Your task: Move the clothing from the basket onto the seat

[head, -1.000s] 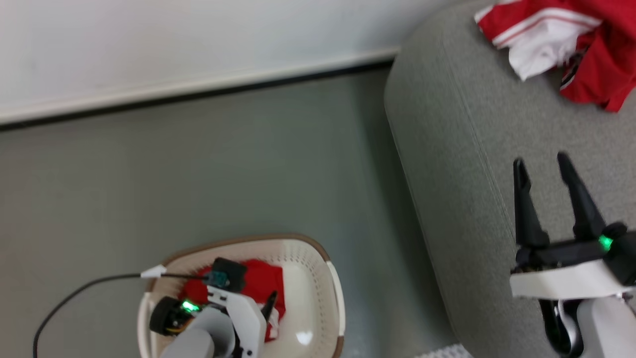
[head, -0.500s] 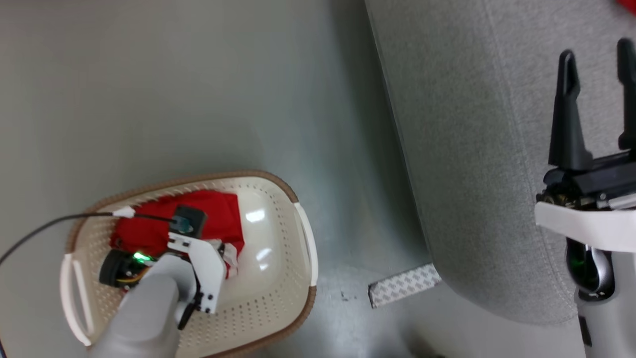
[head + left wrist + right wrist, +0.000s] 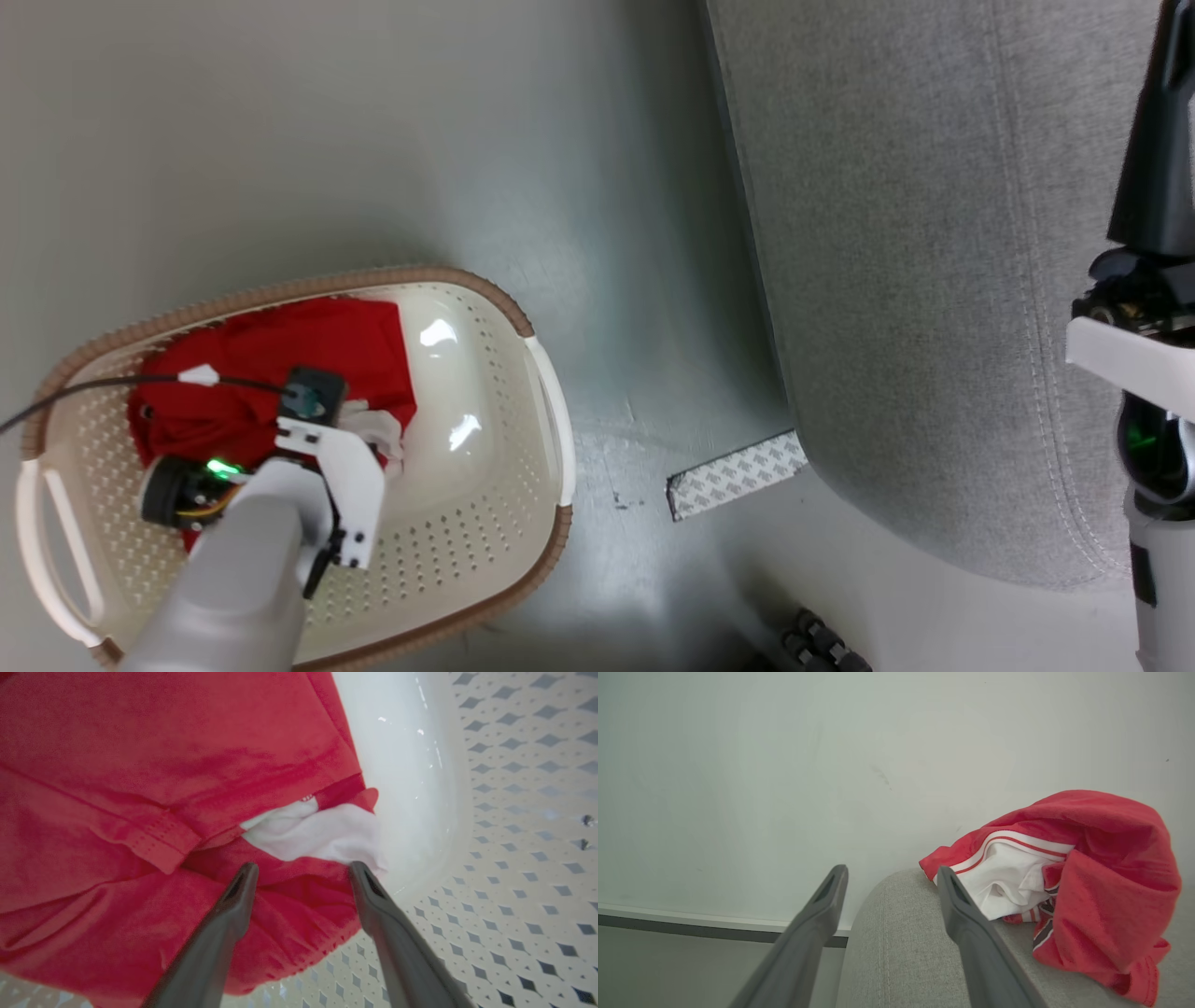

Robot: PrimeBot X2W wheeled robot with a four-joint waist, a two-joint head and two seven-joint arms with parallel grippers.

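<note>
The cream basket (image 3: 546,439) with its brown rim sits on the floor at the lower left of the head view. Red clothing (image 3: 271,373) with a white patch lies in its left half. My left arm reaches down into the basket. In the left wrist view my left gripper (image 3: 302,872) is open, its fingertips above the red clothing (image 3: 140,788) on either side of a fold beside the white patch (image 3: 322,833). The grey seat (image 3: 915,280) is on the right. My right gripper (image 3: 892,873) hangs open above the seat (image 3: 901,952), empty. A red-and-white garment (image 3: 1087,868) lies on the seat.
Grey floor separates the basket and the seat. A white patterned strip (image 3: 738,474) lies at the seat's corner. A black cable (image 3: 84,397) runs to my left wrist. Dark objects (image 3: 826,644) sit at the bottom edge. A pale wall with a baseboard (image 3: 691,919) is behind the seat.
The head camera has tipped down, so the basket shows higher and the garment on the seat has left the view. My left gripper has moved down toward the red clothing in the basket.
</note>
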